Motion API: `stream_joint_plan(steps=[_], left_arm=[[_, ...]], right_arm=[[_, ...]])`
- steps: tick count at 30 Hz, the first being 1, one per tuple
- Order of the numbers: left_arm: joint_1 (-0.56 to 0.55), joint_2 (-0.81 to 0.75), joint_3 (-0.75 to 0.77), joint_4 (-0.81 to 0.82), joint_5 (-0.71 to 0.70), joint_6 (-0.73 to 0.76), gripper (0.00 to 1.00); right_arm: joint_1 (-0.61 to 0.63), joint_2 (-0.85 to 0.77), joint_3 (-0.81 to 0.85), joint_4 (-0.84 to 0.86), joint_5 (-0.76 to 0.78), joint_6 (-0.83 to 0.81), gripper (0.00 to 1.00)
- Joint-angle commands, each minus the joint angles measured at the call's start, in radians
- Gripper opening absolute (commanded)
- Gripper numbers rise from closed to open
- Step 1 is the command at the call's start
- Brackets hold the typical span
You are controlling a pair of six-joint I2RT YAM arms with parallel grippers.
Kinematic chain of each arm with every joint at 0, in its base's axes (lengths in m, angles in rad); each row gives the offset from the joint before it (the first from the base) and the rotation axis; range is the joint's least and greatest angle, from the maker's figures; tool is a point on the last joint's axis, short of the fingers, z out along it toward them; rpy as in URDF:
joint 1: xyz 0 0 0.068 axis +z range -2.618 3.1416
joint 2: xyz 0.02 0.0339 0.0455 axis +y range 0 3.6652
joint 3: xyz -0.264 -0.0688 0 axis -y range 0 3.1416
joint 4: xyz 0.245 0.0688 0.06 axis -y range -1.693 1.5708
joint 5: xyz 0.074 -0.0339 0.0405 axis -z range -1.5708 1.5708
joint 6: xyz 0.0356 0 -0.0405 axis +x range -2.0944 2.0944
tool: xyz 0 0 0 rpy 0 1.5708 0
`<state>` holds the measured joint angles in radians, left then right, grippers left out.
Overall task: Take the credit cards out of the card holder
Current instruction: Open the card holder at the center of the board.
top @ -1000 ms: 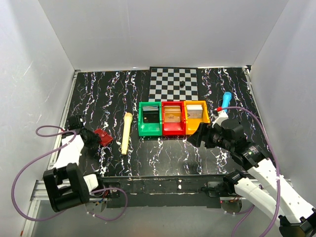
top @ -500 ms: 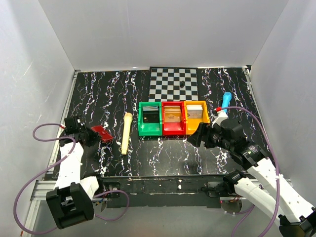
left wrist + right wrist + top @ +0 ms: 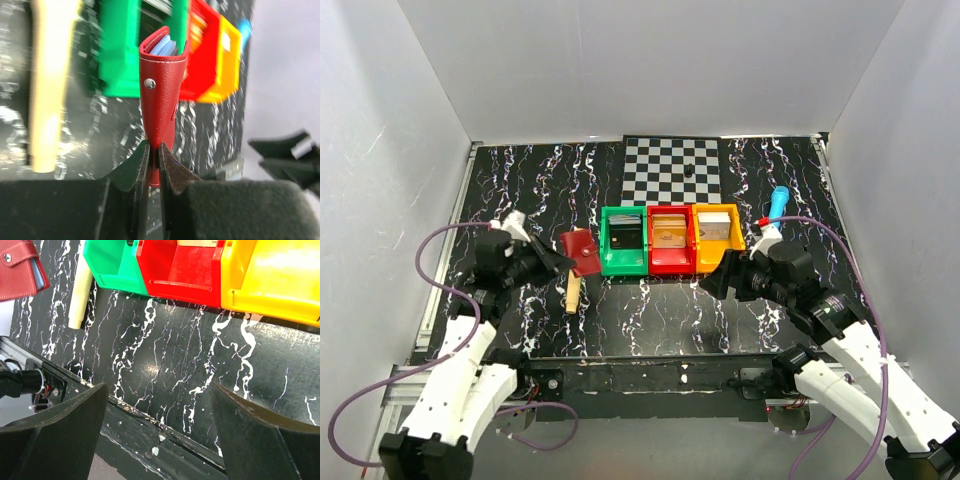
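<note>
The left gripper [image 3: 154, 150] pinches the red card holder [image 3: 161, 90] upright beside the green bin [image 3: 622, 266] — the right gripper [image 3: 157, 395] gapes wide, holding nothing, over the table [image 3: 650, 320] near its front edge.

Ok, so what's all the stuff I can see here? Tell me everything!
card holder: one, dark red, held up just left of the green bin
green bin, red bin, orange bin: three, side by side mid-table
stick: one, cream, lying left of the bins
checkerboard: one, black and white, far edge behind the bins
small piece: one, dark, on the checkerboard
pen-like thing: one, blue, right of the orange bin
table: one, black with white veins
left gripper: black, shut on the card holder
right gripper: black, open, holding nothing
</note>
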<state>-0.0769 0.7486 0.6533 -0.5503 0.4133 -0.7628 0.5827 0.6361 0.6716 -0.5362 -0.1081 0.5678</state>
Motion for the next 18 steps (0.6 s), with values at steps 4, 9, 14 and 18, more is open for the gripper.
stream_joint_plan(steps=[4,9,14,18], left_arm=[[-0.374,-0.103,-0.053,0.084,-0.079,-0.104,0.00],[-0.651,-0.019,-0.148,0.164,-0.206,-0.202,0.01],[-0.765,0.106,-0.214,0.314,-0.266,-0.292,0.01],[-0.767,0.167,-0.257,0.380,-0.329,-0.335,0.01]], right_arm=[[-0.001,-0.007,0.011,0.033,-0.100,-0.009,0.89],[0.029,-0.009,-0.043,0.064,-0.139,0.020,0.87],[0.075,-0.038,-0.101,0.074,-0.110,0.076,0.87],[0.114,-0.049,-0.136,0.090,-0.078,0.104,0.86]])
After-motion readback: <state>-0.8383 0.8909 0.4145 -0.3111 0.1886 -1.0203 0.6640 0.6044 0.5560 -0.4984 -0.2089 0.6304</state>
